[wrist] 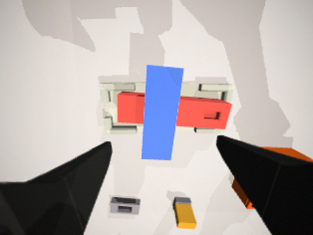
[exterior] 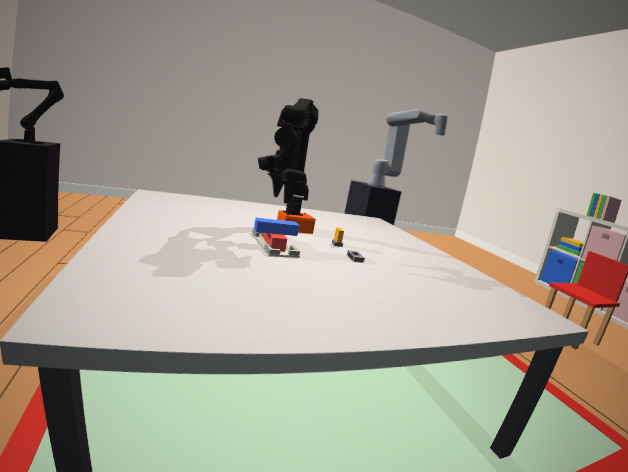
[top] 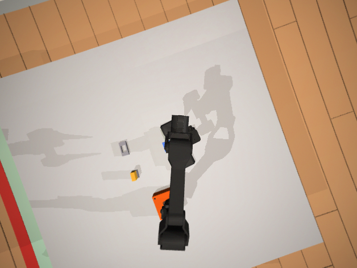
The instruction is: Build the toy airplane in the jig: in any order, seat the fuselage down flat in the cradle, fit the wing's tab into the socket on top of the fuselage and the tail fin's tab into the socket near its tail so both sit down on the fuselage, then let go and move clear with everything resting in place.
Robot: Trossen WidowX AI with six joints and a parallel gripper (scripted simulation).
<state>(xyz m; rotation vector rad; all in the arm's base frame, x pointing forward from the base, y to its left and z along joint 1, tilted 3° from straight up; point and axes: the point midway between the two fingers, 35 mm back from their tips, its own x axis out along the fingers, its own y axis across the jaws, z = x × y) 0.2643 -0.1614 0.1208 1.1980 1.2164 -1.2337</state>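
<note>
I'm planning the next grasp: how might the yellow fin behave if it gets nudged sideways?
The yellow fin would probably tip rather than roll, being tall, narrow and flat-sided. It looks rigid, so it likely won't bend. Its small grey holder might slide along with it.

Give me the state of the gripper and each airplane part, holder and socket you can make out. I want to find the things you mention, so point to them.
Gripper (exterior: 289, 195) (wrist: 164, 142): open, holding nothing
Wing (top: 164, 145) (exterior: 276, 226) (wrist: 162, 114): lying across the fuselage; tab hidden
Fuselage (exterior: 275, 241) (wrist: 203, 112): in the cradle; full seating unclear
Cradle (exterior: 293, 252) (wrist: 104, 97): occupied
Tail socket (wrist: 211, 116): empty
Tail fin (top: 133, 175) (exterior: 339, 234) (wrist: 185, 215): upright in its holder
Fin holder (top: 137, 173) (exterior: 337, 244) (wrist: 182, 200): occupied
Other gray holder (top: 124, 153) (exterior: 358, 259) (wrist: 116, 205): empty
</note>
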